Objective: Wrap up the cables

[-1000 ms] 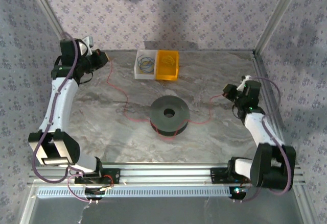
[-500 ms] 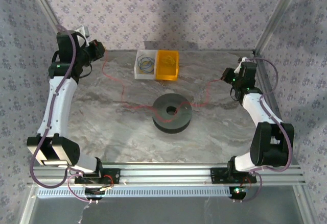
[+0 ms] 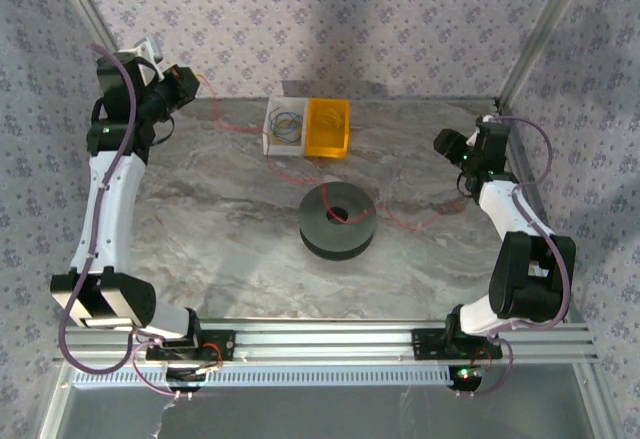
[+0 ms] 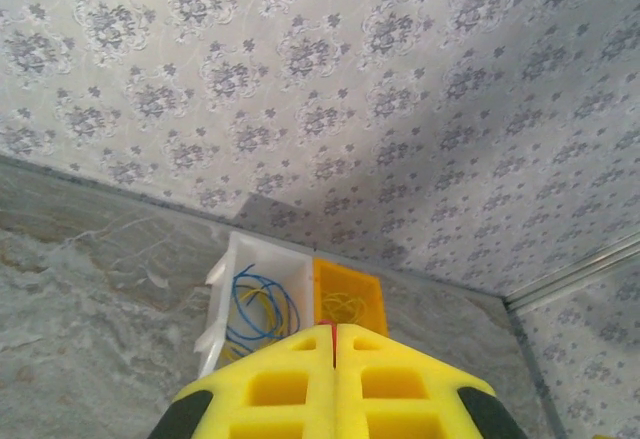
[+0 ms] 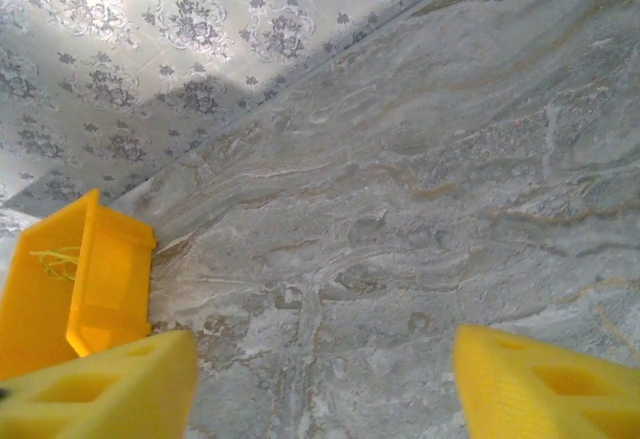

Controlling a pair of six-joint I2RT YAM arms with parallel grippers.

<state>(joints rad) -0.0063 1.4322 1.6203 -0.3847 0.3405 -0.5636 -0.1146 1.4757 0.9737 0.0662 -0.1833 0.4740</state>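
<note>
Grey floral wallpaper (image 3: 400, 19) covers the walls around me; a marbled grey tabletop (image 3: 200, 239) lies below, with metal posts (image 3: 545, 24) at the far corners.

I see a smooth, matt, marble-patterned table (image 3: 200, 219). The spool (image 3: 338, 221) looks dull black, the orange bin (image 3: 328, 127) translucent plastic. My left finger pads (image 4: 270, 399) look matt yellow.

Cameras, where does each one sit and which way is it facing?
Top external: above and behind, looking down at the table and black spool; left arm and right arm show.
Left wrist: faces the back wall over the white bin; left gripper shut on the red cable.
Right wrist: faces the table's far edge; right gripper open.
Shared: the orange bin shows in both wrist views.
</note>
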